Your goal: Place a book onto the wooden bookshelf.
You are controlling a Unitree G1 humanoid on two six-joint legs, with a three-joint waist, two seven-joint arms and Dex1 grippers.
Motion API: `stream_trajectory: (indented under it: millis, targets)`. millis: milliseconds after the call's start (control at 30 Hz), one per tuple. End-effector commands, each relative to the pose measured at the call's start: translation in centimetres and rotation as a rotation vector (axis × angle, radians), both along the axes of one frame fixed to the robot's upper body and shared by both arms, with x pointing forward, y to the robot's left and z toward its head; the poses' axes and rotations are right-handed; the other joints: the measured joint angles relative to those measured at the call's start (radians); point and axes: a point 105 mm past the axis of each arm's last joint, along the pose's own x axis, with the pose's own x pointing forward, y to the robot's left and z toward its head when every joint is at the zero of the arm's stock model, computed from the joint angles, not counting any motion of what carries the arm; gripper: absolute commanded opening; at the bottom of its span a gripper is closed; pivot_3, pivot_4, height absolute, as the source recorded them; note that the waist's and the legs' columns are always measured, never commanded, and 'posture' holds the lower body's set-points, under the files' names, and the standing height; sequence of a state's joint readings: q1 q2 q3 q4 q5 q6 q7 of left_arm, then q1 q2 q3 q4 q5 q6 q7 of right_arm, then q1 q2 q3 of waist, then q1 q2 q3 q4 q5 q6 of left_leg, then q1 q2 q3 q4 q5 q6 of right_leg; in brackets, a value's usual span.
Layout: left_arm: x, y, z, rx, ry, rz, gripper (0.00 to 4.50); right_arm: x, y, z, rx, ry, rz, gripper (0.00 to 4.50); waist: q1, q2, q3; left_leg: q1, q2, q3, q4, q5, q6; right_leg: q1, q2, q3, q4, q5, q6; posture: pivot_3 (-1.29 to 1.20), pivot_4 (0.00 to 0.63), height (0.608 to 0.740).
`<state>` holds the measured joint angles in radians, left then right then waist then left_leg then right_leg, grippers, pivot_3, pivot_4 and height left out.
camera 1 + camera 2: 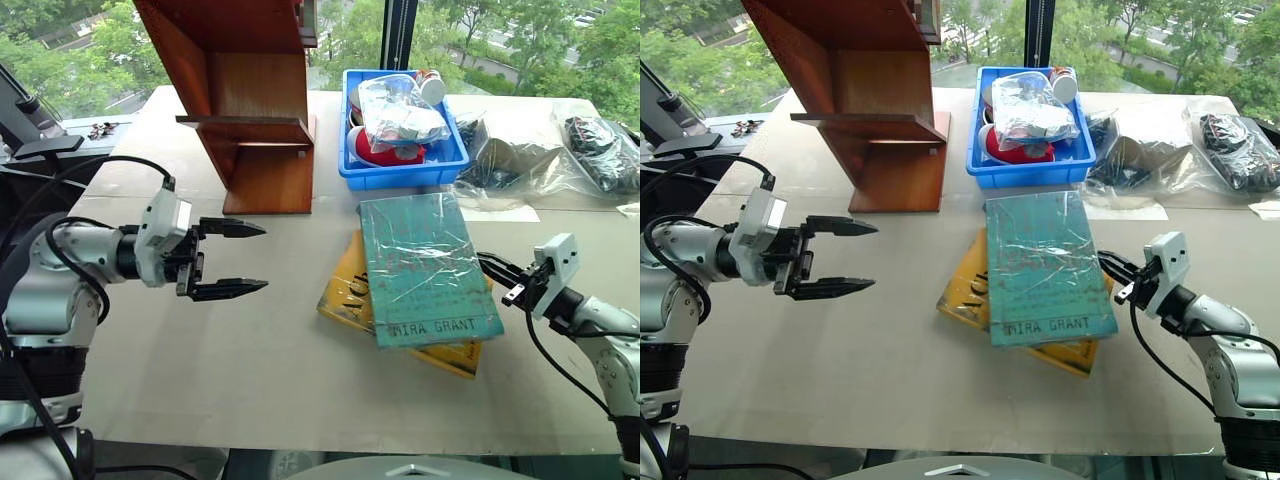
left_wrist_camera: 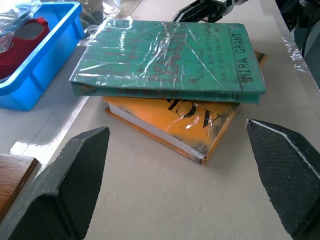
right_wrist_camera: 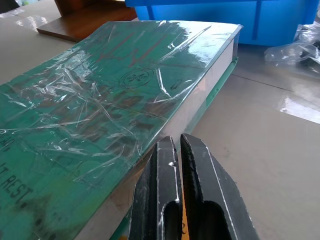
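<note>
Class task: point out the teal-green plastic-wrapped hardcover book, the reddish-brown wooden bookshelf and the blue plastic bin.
Teal-green plastic-wrapped hardcover book (image 1: pixel 428 262): left eye view, middle of the front cover.
Reddish-brown wooden bookshelf (image 1: pixel 250 125): left eye view, horizontal shelf board.
Blue plastic bin (image 1: pixel 400 174): left eye view, near front wall.

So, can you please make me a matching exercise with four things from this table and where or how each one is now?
Things:
1. green book
2. yellow book
3. left gripper
4. right gripper

States:
A. fingers shut, at the side edge of the green book
B. lies flat on top of another book
C. open, hovering above the table with nothing between its fingers
D. lies under another book, partly covered

Pairs: 1-B, 2-D, 3-C, 4-A
</note>
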<state>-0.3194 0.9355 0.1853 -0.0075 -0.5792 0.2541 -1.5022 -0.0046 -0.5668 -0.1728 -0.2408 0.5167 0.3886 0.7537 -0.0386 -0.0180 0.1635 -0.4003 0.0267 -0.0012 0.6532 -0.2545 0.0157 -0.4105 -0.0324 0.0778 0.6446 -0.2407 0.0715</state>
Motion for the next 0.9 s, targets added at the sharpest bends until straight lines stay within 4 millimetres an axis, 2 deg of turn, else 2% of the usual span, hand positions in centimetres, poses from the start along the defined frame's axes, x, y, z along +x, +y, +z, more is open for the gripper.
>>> stream_trajectory:
  millis: [33, 233, 533, 900]
  targets:
    - [0.0, 0.1, 1.2, -0.006, -0.045, -0.016, 4.5, -0.8, 1.9, 0.5, 0.002, -0.018, 0.081, 0.01, -0.001, 0.0, 0.0, 0.0, 0.0, 0.0, 0.0, 0.0, 0.0, 0.0, 0.0, 0.0, 0.0, 0.0, 0.0, 0.0, 0.15, 0.74]
    - [-0.1, 0.2, 1.2, -0.003, -0.038, -0.02, 4.5, -1.1, 4.4, 0.2, -0.004, -0.013, 0.166, 0.01, -0.001, 0.0, 0.0, 0.0, 0.0, 0.0, 0.0, 0.0, 0.0, 0.0, 0.0, 0.0, 0.001, 0.0, 0.0, 0.0, 0.15, 0.74]
    - [-0.4, 0.4, 1.2, -0.02, -0.025, -0.005, 4.5, -0.3, 7.0, 0.6, 0.006, -0.04, 0.248, 0.01, -0.001, 0.0, 0.0, 0.0, 0.0, -0.001, 0.001, 0.0, 0.0, 0.0, 0.0, -0.001, 0.002, 0.0, 0.0, 0.0, 0.15, 0.74]
    - [-0.7, 0.6, 0.3, -0.017, -0.011, 0.023, 4.5, -0.1, 6.3, 0.0, -0.019, -0.033, 0.253, 0.01, -0.001, -0.001, 0.0, 0.0, 0.0, -0.002, 0.002, 0.0, 0.0, 0.0, 0.0, -0.001, 0.004, 0.0, 0.0, 0.0, 0.15, 0.74]
